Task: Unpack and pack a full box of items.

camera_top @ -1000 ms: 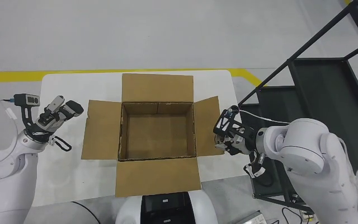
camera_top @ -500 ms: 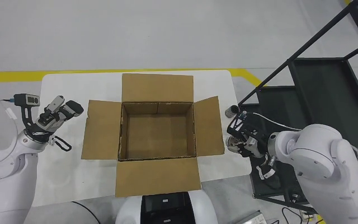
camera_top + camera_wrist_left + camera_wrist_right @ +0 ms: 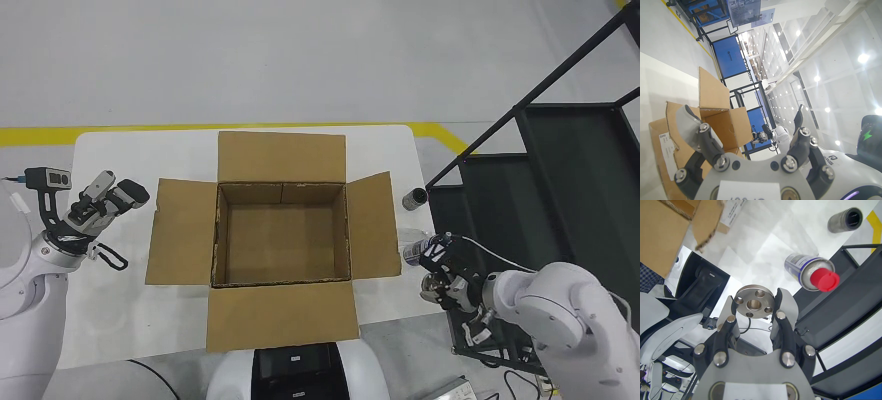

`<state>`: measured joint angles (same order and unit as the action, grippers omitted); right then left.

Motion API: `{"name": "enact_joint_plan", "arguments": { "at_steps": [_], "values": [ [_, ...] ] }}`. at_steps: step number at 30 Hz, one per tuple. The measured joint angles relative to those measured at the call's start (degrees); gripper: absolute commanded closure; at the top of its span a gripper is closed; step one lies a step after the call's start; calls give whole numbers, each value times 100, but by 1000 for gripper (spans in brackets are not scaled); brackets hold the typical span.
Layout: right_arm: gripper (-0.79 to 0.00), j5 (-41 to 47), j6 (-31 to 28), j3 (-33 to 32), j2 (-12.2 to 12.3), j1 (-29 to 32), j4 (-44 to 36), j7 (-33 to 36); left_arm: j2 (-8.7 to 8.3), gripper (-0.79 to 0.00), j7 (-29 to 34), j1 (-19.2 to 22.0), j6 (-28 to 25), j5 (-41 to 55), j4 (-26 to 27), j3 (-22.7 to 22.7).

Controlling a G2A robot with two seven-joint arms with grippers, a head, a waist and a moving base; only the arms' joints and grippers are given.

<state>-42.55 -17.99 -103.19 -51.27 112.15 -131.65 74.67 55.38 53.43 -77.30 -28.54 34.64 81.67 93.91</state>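
Right end effector (image 3: 755,302) clamped on metal flange (image 3: 763,301), left end effector (image 3: 742,112) spread apart

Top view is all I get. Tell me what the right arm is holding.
Observer: A round metal flange with holes through it; the right jaws are shut on its rim.
Operator: Describe the can beside it.
Observer: A spray can with its red cap on, apart from the flange.
Operator: Check the left jaws.
Observer: Open, holding nothing, pointed toward the open cardboard box.
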Motion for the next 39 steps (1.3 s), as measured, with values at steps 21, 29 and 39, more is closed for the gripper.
{"name": "enact_joint_plan", "arguments": {
  "at_steps": [21, 29, 39],
  "values": [
    [0, -1509, 283, 1917, -121, -620, 2049, -1462, 0, -785, 0, 0, 0, 0, 0, 0],
    [0, -1755, 464, 2521, -198, -1201, 2755, -1501, 0, -785, 0, 0, 0, 0, 0, 0],
    [0, -1823, 676, 2879, -274, -1671, 3206, -1605, 0, -785, 0, 0, 0, 0, 0, 0]
  ]
}}
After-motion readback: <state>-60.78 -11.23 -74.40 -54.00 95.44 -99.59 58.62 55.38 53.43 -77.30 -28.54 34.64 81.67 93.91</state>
